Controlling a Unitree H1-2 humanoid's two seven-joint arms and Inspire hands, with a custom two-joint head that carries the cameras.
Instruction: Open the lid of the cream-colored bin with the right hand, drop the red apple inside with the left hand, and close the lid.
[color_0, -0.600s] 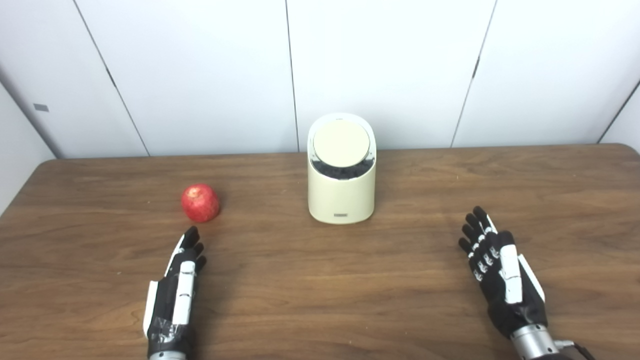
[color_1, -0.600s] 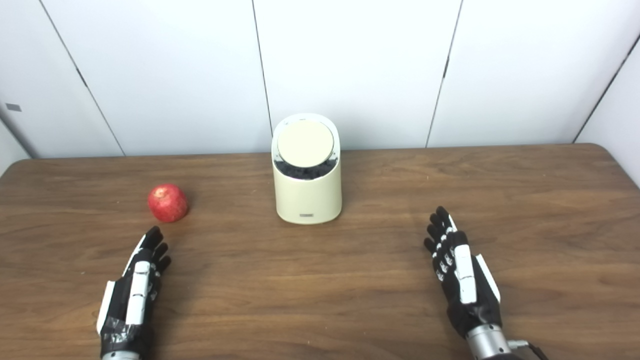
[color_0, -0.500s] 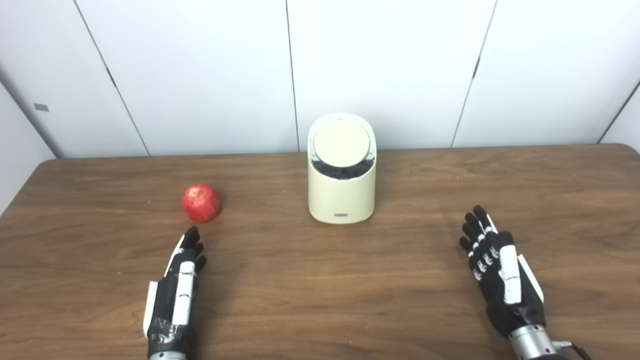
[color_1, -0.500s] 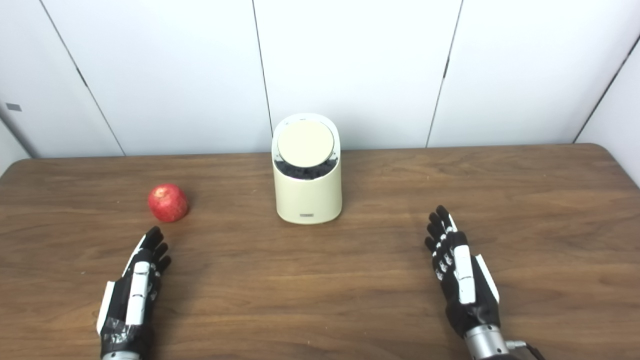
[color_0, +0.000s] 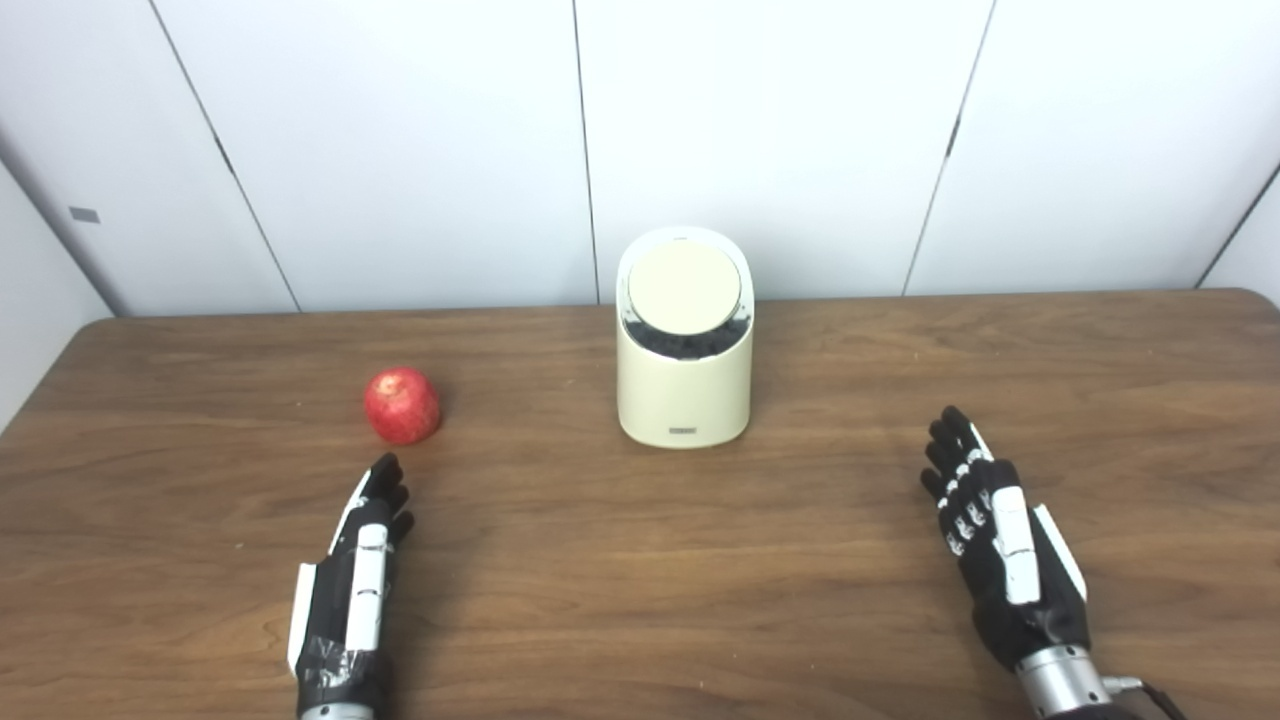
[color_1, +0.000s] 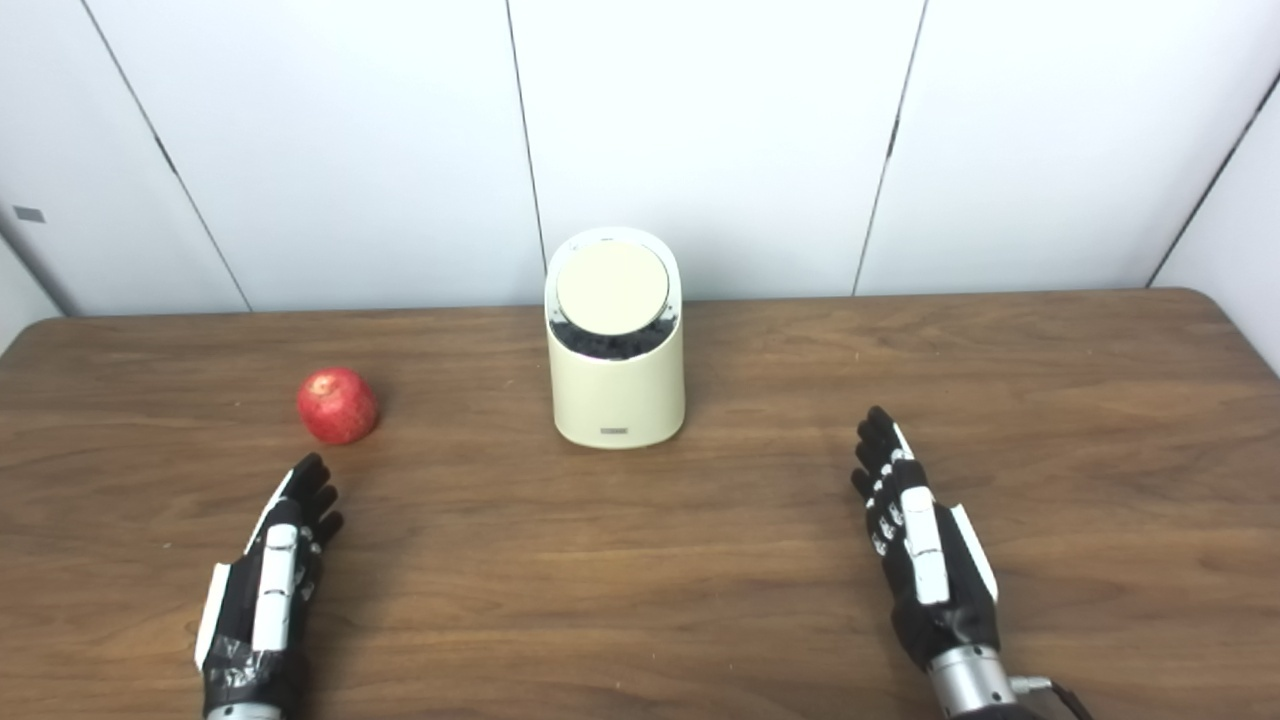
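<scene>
Standing at the back middle of a wooden table (color_0: 820, 600), a cream bin (color_0: 684, 390) has its round lid (color_0: 684, 288) tilted, a dark gap below. From the right eye, a red apple (color_1: 337, 405) sits left of it, near the empty, outstretched left hand (color_1: 262, 590). The right hand (color_1: 925, 555) hovers, also released.
</scene>
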